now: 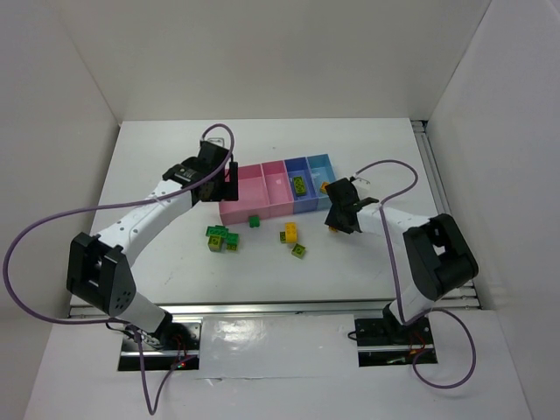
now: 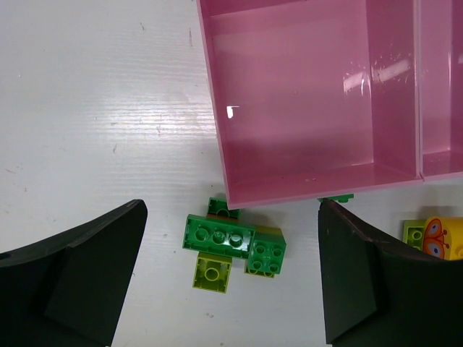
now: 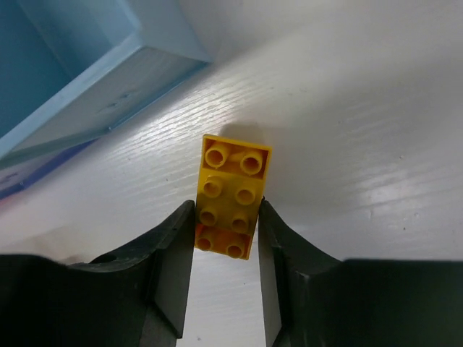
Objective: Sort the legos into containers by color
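1. Okay, my right gripper point(image 3: 226, 217) is clenched on the yellow brick point(image 3: 235, 173), pinching its long sides. The brick is just beside the light-blue bin point(image 3: 108, 94), outside it.
2. My guess is light, rigid, slick plastic, so grip the flat sides, not the studs.
3. Left gripper point(image 2: 231, 217) gapes wide over the green bricks point(image 2: 221, 238).
4. Only the top view shows a lime brick point(image 1: 299, 184) in the darker blue bin point(image 1: 304, 206); only the right wrist shows the pinch.

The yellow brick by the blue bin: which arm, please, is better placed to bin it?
Right: the right gripper grips the yellow brick beside the blue bin; the left gripper hangs open over green bricks.
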